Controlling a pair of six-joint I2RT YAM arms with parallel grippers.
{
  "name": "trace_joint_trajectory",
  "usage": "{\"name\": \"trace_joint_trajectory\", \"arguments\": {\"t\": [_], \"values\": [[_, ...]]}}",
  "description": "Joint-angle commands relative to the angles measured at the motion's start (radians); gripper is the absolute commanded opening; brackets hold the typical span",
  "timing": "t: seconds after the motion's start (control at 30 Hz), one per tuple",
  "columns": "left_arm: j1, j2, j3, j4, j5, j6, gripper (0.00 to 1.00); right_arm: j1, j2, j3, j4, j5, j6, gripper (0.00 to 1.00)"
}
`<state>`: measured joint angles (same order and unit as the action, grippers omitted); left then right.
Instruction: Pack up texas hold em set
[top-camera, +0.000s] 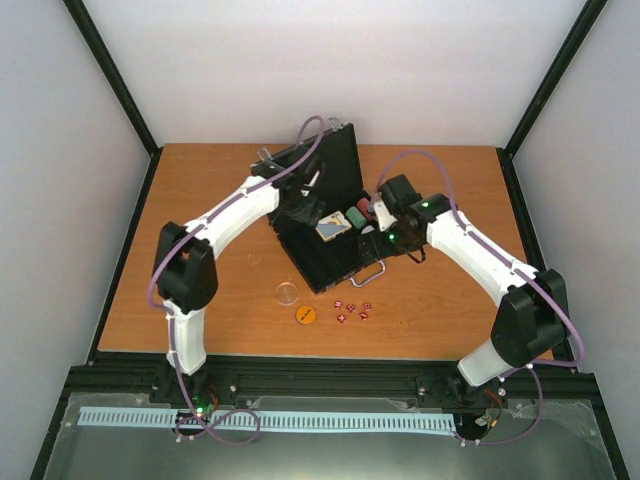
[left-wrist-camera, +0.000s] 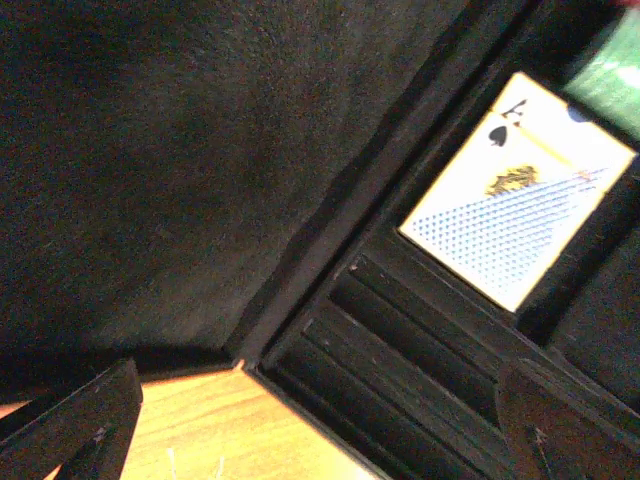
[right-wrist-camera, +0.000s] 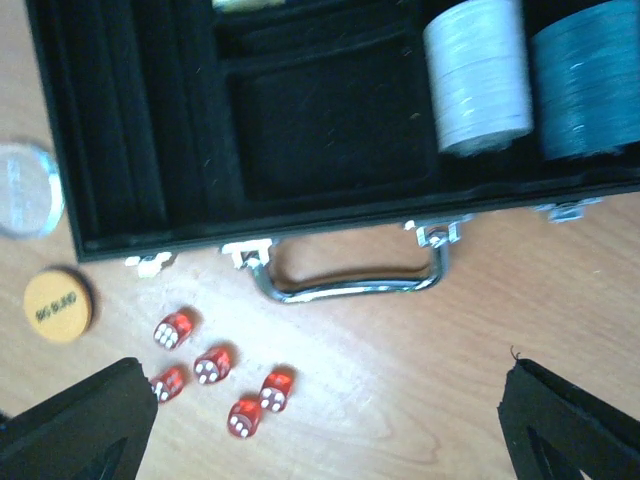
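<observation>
1. Nearest on the worktop, an orange disc and five small red dice are seen lying loose just in front of the briefcase. A clear disc lies beside the orange disc, farther from the case's corner.
2. The black briefcase is found open at mid-worktop, with its silver handle turned toward the near edge.
3. Inside, a white chip stack and a blue chip stack are laid side by side in the slots by the handle. The blue-white card box lies in a farther compartment, with a green chip stack just beside it.
4. The right gripper is held wide above the handle and dice, with nothing between its jaws.
5. The left gripper is likewise spread wide and empty, over the corner where tray and lid meet.
6. The lid is seen raised at the far side.
</observation>
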<state>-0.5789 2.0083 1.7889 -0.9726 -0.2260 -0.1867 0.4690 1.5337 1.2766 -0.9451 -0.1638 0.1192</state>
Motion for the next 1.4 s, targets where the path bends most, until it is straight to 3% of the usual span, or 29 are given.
{"name": "trace_joint_trajectory", "arguments": {"t": [0.0, 0.2, 0.33, 0.47, 0.73, 1.37], "values": [[0.021, -0.136, -0.101, -0.029, 0.064, -0.014, 1.00, 0.082, -0.012, 0.026, -0.091, 0.052, -0.033, 0.95], [0.086, -0.304, -0.385, 0.017, 0.141, -0.053, 1.00, 0.161, 0.020, 0.022, -0.121, 0.061, -0.022, 0.94], [0.118, -0.379, -0.475, 0.020, 0.145, -0.043, 1.00, 0.232, 0.074, 0.022, -0.117, 0.076, -0.013, 0.92], [0.129, -0.399, -0.484, 0.013, 0.129, -0.036, 1.00, 0.294, 0.119, 0.003, -0.083, 0.084, -0.006, 0.88], [0.129, -0.396, -0.469, 0.001, 0.139, -0.032, 1.00, 0.303, 0.152, -0.053, 0.005, 0.021, 0.013, 0.62], [0.129, -0.398, -0.476, -0.026, 0.134, -0.013, 1.00, 0.358, 0.201, -0.150, 0.082, 0.042, 0.051, 0.46]]}}
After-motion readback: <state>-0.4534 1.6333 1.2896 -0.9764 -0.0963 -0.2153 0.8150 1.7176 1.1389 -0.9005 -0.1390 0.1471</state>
